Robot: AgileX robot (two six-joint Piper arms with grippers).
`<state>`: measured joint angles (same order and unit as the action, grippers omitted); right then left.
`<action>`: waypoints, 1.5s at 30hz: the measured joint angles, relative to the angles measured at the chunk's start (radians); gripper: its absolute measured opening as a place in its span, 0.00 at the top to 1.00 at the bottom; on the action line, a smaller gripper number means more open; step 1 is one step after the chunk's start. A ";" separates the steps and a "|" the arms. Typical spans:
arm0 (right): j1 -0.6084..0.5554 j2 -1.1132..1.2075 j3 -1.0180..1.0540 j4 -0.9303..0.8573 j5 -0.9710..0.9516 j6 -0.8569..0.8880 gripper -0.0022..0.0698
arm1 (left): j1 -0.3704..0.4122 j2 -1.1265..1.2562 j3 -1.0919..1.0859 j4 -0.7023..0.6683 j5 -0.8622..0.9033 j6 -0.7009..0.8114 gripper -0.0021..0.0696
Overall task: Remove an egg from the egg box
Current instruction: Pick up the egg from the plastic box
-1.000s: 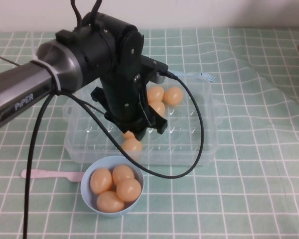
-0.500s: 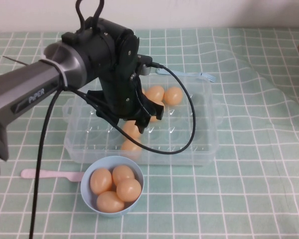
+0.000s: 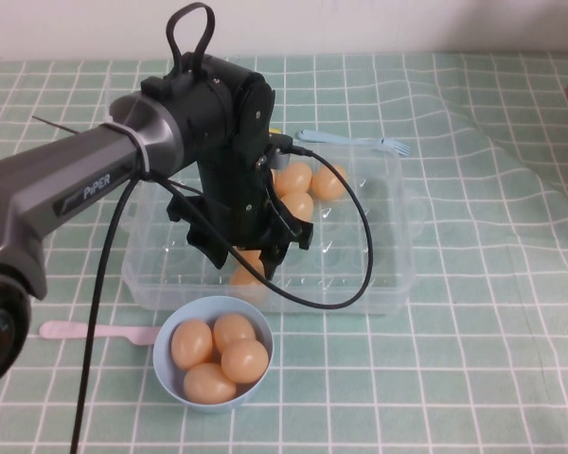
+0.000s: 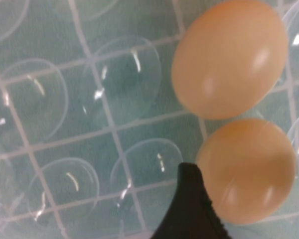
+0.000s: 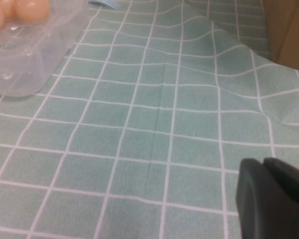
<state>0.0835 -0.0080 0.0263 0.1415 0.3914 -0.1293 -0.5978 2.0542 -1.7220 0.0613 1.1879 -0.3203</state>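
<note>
The clear plastic egg box (image 3: 388,255) lies mid-table with several orange-tan eggs in it. Three eggs (image 3: 296,178) sit at its far side, and two sit near its front, one partly showing (image 3: 249,274) under my left wrist. My left gripper (image 3: 249,253) is above the box, over these front eggs. In the left wrist view it is open (image 4: 249,174): one black finger (image 4: 189,209) shows beside the nearer egg (image 4: 246,169), and the other finger is out of frame. A second egg (image 4: 229,57) lies just beyond. My right gripper (image 5: 274,199) is shut and empty over the cloth, right of the box.
A light-blue bowl (image 3: 168,369) holding several eggs stands just in front of the box. A pink spoon (image 3: 95,331) lies left of the bowl. A blue fork (image 3: 355,140) lies behind the box. A black cable loops over the box. The green checked cloth is wrinkled at the right.
My left gripper drew back over the box, then came down over the two front eggs, now covering most of them. The eggs and bowl have not moved.
</note>
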 joint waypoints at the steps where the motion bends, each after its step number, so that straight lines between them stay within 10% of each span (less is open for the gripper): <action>1: 0.000 0.000 0.000 0.000 0.000 0.000 0.99 | 0.000 0.002 0.000 0.000 0.006 0.000 0.34; 45: 0.000 0.000 0.000 0.000 0.000 0.000 0.99 | 0.009 0.052 0.000 -0.043 -0.013 0.029 0.34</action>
<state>0.0835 -0.0080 0.0263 0.1415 0.3914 -0.1293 -0.5884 2.1059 -1.7220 0.0185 1.1753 -0.2909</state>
